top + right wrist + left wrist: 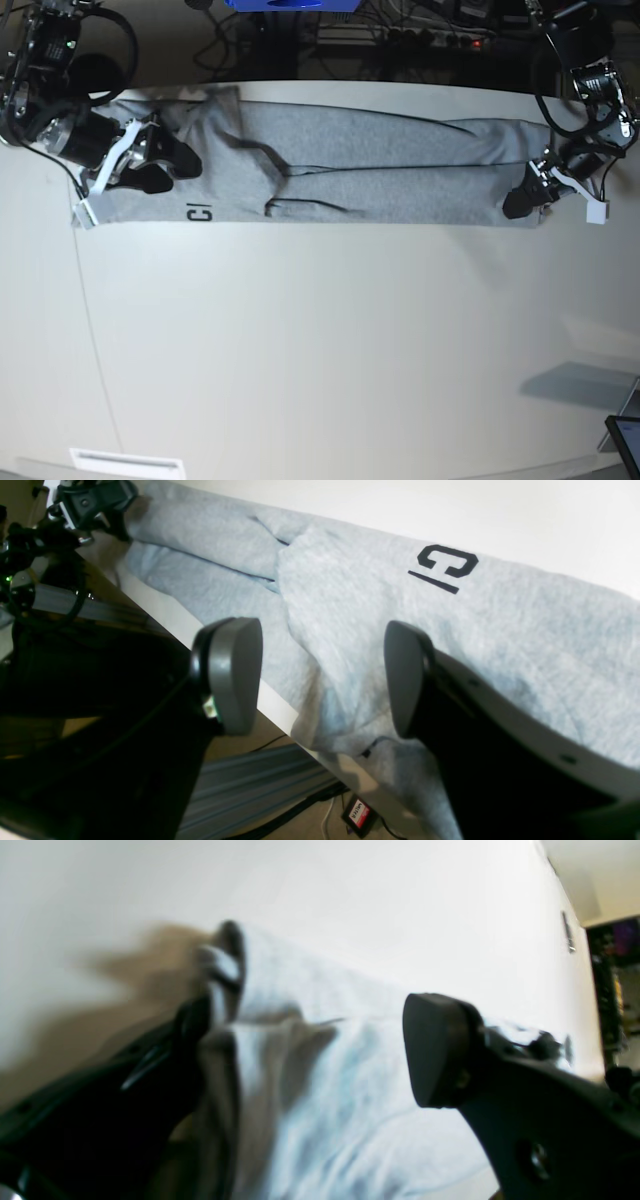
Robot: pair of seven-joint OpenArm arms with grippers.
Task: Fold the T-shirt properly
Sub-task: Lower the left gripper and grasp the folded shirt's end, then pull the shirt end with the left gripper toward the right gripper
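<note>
The T-shirt (350, 170) lies along the far edge of the white table (330, 340) as a long, narrow band that reaches from one arm to the other. It is heather-grey, and a few black block letters (198, 213) show on its near edge, close to the end at the left of the base view. Near the middle of the band the cloth has some folds and creases. In the right wrist view part of the shirt hangs a little over the table edge, and the same black lettering (446, 565) is seen on the upper layer.

The right gripper (165, 165) is at the end of the shirt with the letters. Its jaws stand apart, both fingers above the grey cloth, and nothing is between them.

The left gripper (527, 195) is at the opposite end of the shirt. Its jaws are wide apart. In the left wrist view, which is blurred, one finger (225, 960) lies against the edge of the cloth and the other finger (435, 1050) is above the cloth; the cloth is not clamped.
</note>
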